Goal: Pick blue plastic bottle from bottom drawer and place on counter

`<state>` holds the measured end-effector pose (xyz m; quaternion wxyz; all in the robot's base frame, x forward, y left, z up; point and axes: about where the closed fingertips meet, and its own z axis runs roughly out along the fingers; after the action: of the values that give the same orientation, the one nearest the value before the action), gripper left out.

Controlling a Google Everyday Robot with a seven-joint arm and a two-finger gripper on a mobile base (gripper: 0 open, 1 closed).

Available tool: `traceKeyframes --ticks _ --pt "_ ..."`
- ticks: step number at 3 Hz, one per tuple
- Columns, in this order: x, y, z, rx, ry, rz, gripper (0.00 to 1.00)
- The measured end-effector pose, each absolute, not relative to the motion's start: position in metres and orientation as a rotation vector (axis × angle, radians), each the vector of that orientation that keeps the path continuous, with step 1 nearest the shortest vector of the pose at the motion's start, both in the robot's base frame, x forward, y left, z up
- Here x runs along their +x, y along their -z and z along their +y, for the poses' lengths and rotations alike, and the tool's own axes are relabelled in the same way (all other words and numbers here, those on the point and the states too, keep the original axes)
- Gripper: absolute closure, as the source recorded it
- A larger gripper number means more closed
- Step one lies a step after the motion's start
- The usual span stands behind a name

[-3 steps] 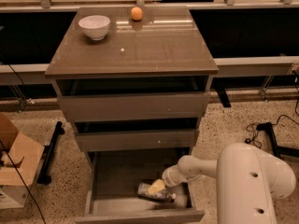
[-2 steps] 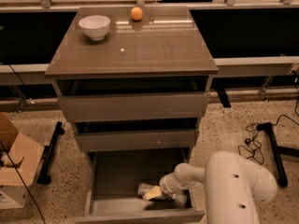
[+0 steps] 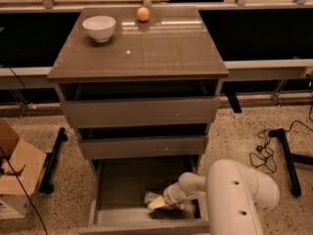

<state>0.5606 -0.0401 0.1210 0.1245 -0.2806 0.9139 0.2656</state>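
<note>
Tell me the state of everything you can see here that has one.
bottom drawer, pulled open
blue plastic bottle, lying on its side in the bottom drawer
hand, down in the bottom drawer at the bottle
white bowl, upright on the counter
orange ball, resting on the counter
cardboard box, flaps open

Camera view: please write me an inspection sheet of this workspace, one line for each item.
Surface: glossy grey-brown counter, bearing only the clutter below.
Job's things: small translucent plastic bottle lies in the open bottom drawer, front right; not yet on counter.
Clutter: white bowl and small orange ball, at the counter's rear.
Grippers: gripper down in the drawer at the bottle.
Cables: black cable on floor, right; thin cable, left.
Surroundings: cardboard box left; black floor stand right.
</note>
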Motion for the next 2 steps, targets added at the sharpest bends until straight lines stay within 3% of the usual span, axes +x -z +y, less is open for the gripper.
traceKeyframes --ticks 2 --pt "0.5606 -0.1270 -0.0401 -0.818 -0.774 2.664 0.63"
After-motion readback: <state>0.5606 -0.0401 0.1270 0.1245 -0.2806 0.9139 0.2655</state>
